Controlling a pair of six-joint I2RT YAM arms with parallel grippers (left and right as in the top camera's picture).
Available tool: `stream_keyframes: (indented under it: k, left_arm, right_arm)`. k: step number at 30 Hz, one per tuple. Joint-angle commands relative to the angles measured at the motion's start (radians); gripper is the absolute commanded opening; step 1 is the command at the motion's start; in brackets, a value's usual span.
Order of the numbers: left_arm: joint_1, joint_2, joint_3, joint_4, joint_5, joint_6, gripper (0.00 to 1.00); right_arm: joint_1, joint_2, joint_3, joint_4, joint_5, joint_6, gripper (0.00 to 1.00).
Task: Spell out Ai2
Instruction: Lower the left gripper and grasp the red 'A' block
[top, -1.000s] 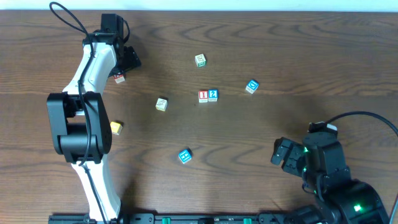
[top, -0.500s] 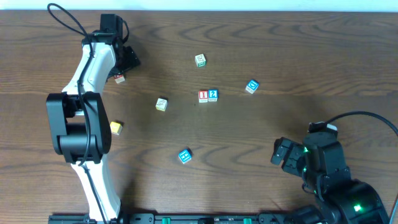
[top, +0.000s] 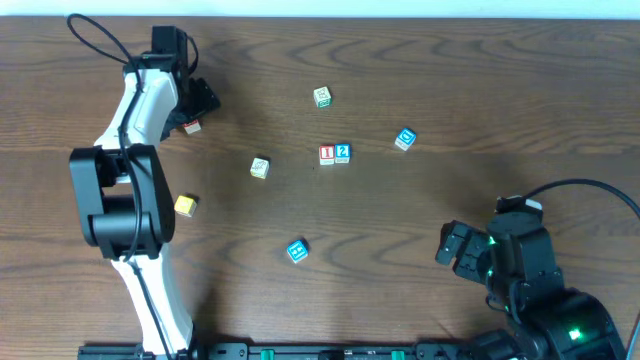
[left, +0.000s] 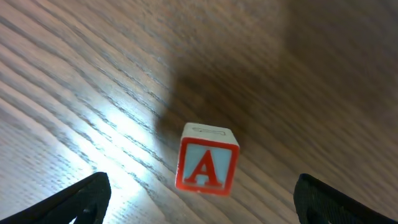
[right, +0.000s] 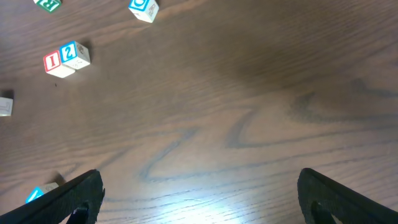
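My L gripper (left: 208, 202) is wide open, nothing held. The A block (left: 207, 163) stands btwn its fingers, untouched, near the table's (top: 500, 80) far-left corner. The 1 block (top: 327, 154) and 2 block (top: 343, 152) touch mid-table. My R gripper (right: 205, 199) is open and empty, by the near-right corner.

Even overhead light; glare streak on table (left: 124, 134); shadow behind A block (left: 207, 159).

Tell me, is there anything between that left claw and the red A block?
Only bare wood. In the left wrist view the left gripper, open, frames the A block, which sits alone on the table ahead of its fingertips, touching neither.
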Motion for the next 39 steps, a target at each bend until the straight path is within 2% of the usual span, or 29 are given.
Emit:
stream_keyframes:
  k: [1,6,10,14,16,21,25,39]
  left_arm:
    - [0.000,0.039,-0.009,-0.002,0.040,-0.018,0.96]
    - [0.000,0.041,-0.009,0.000,0.045,-0.017,0.96]
    - [0.001,0.041,-0.009,0.000,0.038,-0.017,1.00]
    - [0.002,0.041,-0.009,0.000,0.039,-0.017,0.76]
    - [0.002,0.041,-0.009,-0.001,0.039,-0.017,0.71]
    - [0.002,0.041,-0.009,-0.002,0.038,-0.017,0.68]
    - [0.002,0.041,-0.009,-0.012,0.019,-0.014,0.58]
    - [0.003,0.041,-0.009,-0.018,0.013,-0.002,0.47]
  right_arm:
    - [0.006,-0.003,0.001,0.002,0.004,0.018,0.99]
    - [0.006,-0.003,0.001,0.002,0.004,0.018,0.99]
    - [0.006,-0.003,0.001,0.002,0.004,0.018,0.99]
    - [0.006,-0.003,0.001,0.002,0.004,0.018,0.99]
    - [0.006,-0.003,0.001,0.002,0.004,0.018,0.99]
    - [0.006,-0.003,0.001,0.002,0.004,0.018,0.99]
    - [0.006,-0.003,0.001,0.002,0.004,0.018,0.99]
    - [0.006,-0.003,0.001,0.002,0.004,0.018,0.99]
